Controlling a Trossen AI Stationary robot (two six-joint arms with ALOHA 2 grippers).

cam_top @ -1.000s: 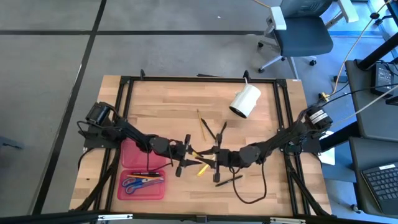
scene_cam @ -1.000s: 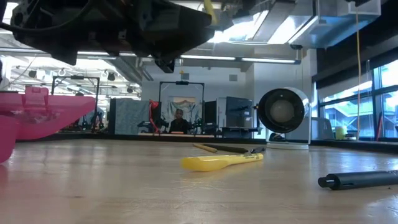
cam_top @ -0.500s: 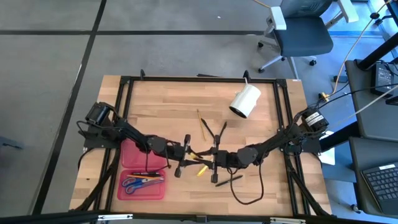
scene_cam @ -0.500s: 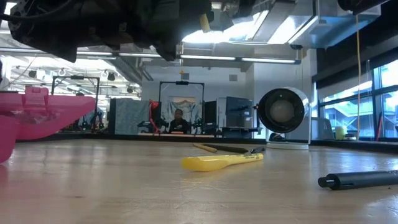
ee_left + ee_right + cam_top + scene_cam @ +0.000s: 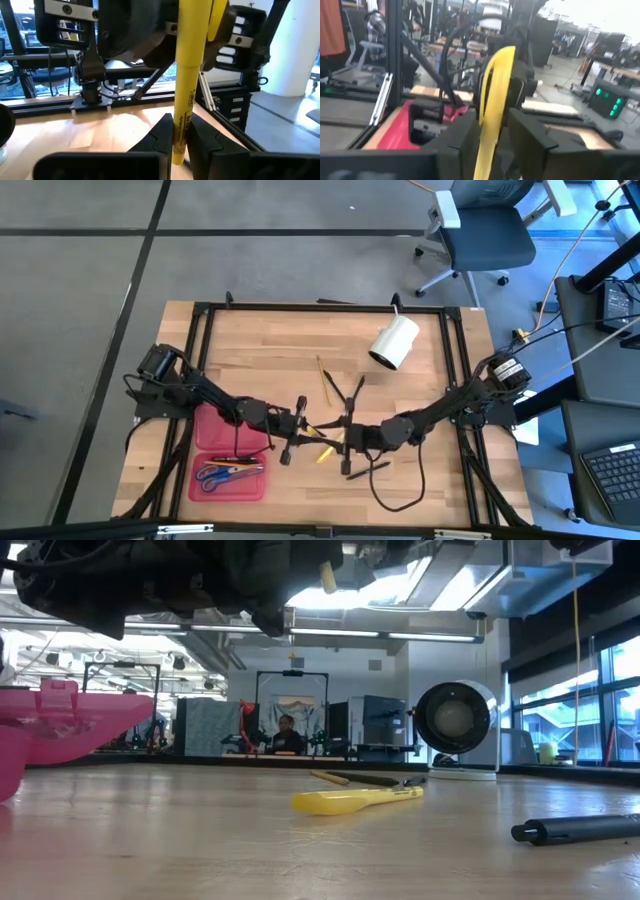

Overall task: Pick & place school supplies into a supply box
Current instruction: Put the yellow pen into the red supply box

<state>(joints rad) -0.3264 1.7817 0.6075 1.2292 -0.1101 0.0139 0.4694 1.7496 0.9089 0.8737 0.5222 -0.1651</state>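
A yellow pen point(image 5: 322, 430) hangs upright above the table's middle, between my two grippers, which face each other. My left gripper point(image 5: 303, 427) is shut on one end of it. My right gripper point(image 5: 343, 435) is open, and its fingers stand on either side of the pen's other end point(image 5: 490, 115) with narrow gaps. The red supply box point(image 5: 215, 425) lies open at the near left. Blue-handled scissors point(image 5: 215, 475) and a few pens point(image 5: 240, 460) lie in it. My left gripper pinches the yellow pen's lower end point(image 5: 179, 132) between its two fingers. The fingers come level from the table's left and lie across the pen. The pen sticks up from between the fingertips, lifted clear of the table.
Another yellow pen point(image 5: 355, 800) and a black pen point(image 5: 580, 828) lie loose on the table near the front. A thin pencil and black pens point(image 5: 350, 392) lie farther back. A white cylinder point(image 5: 395, 342) lies on its side at the far right.
The yellow pen between the grippers has shifted a little; in the low view its end sits lower than a second ago. My left hand has risen a little and my right has sunk a little.
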